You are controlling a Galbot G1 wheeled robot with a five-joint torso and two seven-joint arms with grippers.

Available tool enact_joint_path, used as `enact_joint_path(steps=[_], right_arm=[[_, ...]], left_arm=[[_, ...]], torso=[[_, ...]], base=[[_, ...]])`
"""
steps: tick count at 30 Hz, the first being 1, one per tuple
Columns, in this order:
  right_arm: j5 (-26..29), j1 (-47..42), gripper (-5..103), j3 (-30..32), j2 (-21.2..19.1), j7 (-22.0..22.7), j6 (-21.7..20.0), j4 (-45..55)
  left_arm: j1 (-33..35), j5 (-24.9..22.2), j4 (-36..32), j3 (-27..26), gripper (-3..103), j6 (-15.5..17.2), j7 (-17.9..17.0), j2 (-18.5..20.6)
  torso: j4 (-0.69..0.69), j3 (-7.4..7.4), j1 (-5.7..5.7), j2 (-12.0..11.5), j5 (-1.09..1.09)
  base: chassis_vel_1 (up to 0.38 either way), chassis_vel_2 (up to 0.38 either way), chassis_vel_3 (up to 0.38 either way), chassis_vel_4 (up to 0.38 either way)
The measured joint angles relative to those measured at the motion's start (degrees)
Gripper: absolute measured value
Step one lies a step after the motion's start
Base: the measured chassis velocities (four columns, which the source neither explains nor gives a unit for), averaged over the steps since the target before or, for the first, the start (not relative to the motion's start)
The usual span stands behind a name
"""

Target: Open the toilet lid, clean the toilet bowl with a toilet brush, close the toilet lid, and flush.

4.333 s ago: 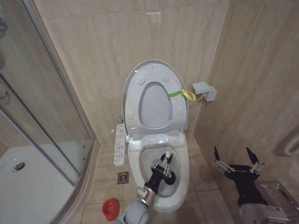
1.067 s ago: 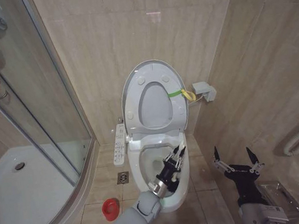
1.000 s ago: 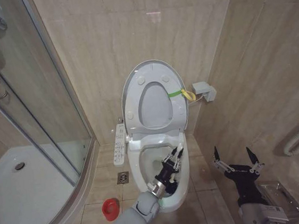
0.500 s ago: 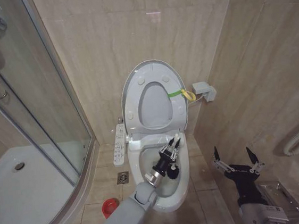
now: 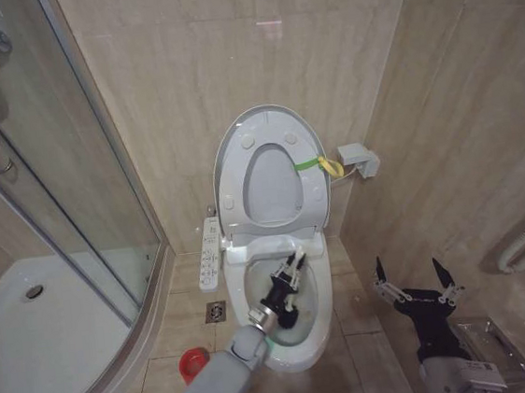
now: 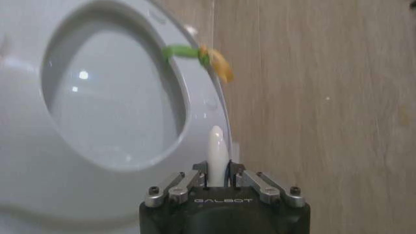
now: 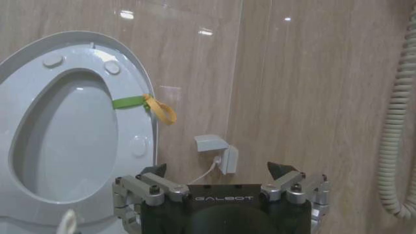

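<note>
Scrubbing step in hand: toilet lid (image 5: 270,172) up against far wall, left gripper (image 5: 286,277) over toilet bowl (image 5: 322,293), jaws clamped on toilet brush (image 6: 216,152) handle, head down in basin. Next: finish sweeps, lift brush clear, return to red holder cup (image 5: 193,363) on floor, near left. Right gripper (image 5: 415,285) parked right of bowl, jaws apart. Beige tiled floor and walls; shower tray (image 5: 34,342) left.

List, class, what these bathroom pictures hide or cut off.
- Brush head: in the head view the left pincer partly covers it inside the bowl.
- Brush handle: left wrist view shows just its tip; the pincer hides the rest.
- Red cup: partly behind the left arm.
</note>
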Motion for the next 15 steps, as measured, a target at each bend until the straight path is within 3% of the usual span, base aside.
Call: enact_joint_path(steps=[5,9,15], right_arm=[[0.0,0.0,100,0.0,0.0,0.0,0.0,0.0],[0.0,0.0,100,0.0,0.0,0.0,0.0,0.0],[0.0,0.0,100,0.0,0.0,0.0,0.0,0.0]], left_arm=[[2.4,1.4,-5.5,-0.2,21,1.1,-0.6,2.9],[8.3,4.6,-10.2,-1.7,21,0.7,-0.9,6.0],[12.7,6.6,-13.0,-4.8,21,-0.1,-1.4,7.0]], torso=[[-0.02,0.0,0.0,0.0,0.0],[0.0,-0.01,0.0,0.0,-0.01],[0.0,-0.01,-0.01,0.0,-0.01]], base=[[0.0,0.0,0.0,0.0],[0.0,0.0,0.0,0.0],[0.0,0.0,0.0,0.0]])
